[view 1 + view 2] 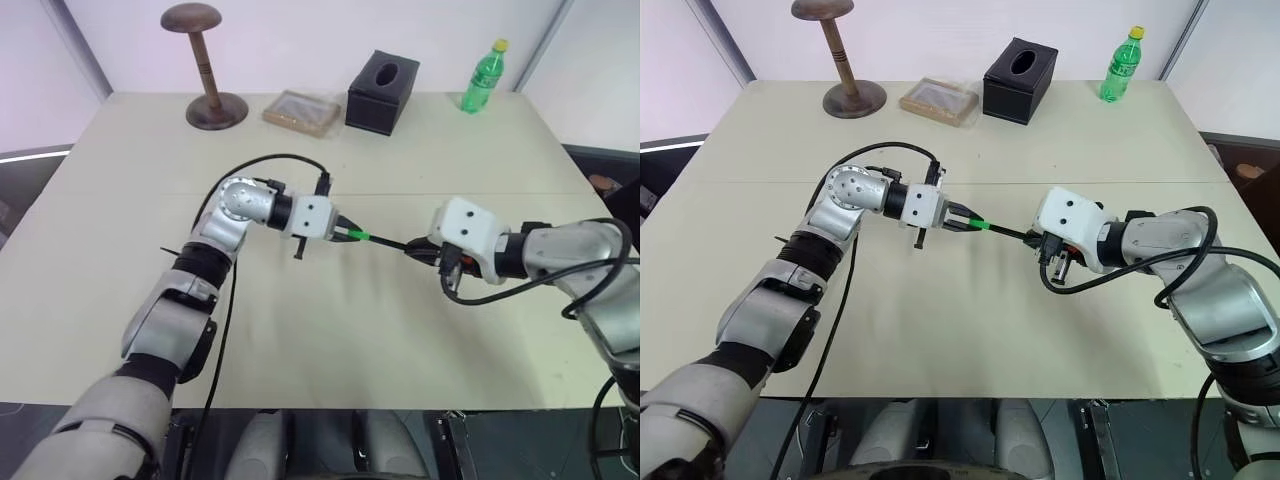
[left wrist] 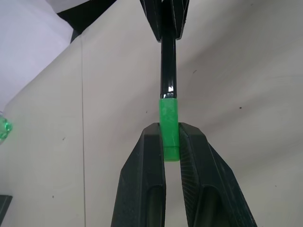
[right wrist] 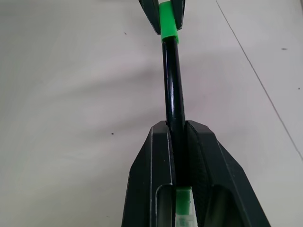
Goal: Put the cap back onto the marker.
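Two grippers meet above the table: left gripper [image 1: 344, 233] jaws pinching the cap [image 2: 169, 124], right gripper [image 3: 176, 130] at three o'clock clamping the marker [image 3: 172, 78]. Both look light, stiff, slippery; grip mid-barrel.

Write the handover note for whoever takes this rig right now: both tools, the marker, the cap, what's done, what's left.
Left tool: shut on the cap.
Right tool: shut on the marker, near its back end.
Position: both are held in the air over the table, tools facing each other, marker stretched between them.
Done: the cap sits over the marker's tip, in line with the barrel.
Left: whether it is fully seated cannot be told. Probably press the two together, then release.
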Robot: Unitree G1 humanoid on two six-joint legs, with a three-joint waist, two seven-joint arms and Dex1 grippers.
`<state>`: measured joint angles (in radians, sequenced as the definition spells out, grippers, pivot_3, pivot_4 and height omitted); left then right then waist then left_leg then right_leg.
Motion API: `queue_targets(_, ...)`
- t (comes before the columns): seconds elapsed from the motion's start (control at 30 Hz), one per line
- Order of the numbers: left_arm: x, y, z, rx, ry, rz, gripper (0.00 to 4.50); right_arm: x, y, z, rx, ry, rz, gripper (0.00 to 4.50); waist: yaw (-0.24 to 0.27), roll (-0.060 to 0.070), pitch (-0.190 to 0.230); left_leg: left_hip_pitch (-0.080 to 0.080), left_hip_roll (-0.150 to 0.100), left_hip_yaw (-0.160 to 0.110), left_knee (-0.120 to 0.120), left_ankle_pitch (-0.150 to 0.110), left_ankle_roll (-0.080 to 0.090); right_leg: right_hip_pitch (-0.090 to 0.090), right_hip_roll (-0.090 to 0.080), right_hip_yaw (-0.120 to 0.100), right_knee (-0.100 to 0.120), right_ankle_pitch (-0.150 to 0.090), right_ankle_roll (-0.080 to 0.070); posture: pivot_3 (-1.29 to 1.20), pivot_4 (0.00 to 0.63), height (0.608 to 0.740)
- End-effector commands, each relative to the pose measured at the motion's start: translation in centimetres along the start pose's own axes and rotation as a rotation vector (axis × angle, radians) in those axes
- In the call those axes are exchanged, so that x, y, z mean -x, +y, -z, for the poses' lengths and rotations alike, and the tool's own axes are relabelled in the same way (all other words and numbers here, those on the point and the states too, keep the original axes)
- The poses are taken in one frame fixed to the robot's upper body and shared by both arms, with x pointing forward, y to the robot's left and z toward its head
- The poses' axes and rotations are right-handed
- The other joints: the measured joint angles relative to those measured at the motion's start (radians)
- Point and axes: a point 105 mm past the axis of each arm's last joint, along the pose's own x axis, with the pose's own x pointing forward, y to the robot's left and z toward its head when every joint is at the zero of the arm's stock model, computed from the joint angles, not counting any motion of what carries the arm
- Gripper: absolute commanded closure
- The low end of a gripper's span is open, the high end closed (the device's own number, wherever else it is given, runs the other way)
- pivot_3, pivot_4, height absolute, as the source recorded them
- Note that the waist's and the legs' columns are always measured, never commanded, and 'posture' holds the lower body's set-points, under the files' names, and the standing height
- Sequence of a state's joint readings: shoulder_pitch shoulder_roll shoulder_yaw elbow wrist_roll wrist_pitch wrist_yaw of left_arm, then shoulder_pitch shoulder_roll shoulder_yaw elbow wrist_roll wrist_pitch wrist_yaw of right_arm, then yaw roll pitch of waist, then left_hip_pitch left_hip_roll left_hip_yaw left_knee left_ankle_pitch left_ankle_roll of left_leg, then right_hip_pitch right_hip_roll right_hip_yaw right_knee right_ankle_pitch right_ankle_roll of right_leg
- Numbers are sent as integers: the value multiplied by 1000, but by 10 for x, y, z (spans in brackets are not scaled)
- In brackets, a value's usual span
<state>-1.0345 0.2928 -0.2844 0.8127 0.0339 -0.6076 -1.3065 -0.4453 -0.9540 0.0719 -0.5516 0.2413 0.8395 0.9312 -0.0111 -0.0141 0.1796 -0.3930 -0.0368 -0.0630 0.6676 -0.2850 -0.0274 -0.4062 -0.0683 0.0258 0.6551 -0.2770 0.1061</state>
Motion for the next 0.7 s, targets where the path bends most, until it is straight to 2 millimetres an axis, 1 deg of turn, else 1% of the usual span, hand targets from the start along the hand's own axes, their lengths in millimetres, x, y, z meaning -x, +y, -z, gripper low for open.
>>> queue_targets(0.03, -5, 8, -16, -50, -63, -8, 4500, 2, 11, -27, 81, -97, -39, 4444, 0, 0, 0, 0, 0, 0, 0, 0, 0, 0, 0, 0, 0, 0, 0, 0, 150, 740)
queue_targets(0.2, -4, 0, -19, -76, -92, 42, 4500, -1, 17, -31, 88, -108, -69, 4444, -1, 0, 0, 0, 0, 0, 0, 0, 0, 0, 0, 0, 0, 0, 0, 0, 150, 740)
queue_targets(0.43, -6, 3, -22, -143, -93, 37, 4500, -4, 18, -37, 80, -126, -87, 4444, 0, 0, 0, 0, 0, 0, 0, 0, 0, 0, 0, 0, 0, 0, 0, 0, 150, 740)
queue_targets(0.7, -7, 4, -21, -140, -92, 29, 4500, -5, 17, -38, 68, -127, -82, 4444, 0, 0, 0, 0, 0, 0, 0, 0, 0, 0, 0, 0, 0, 0, 0, 0, 150, 740)
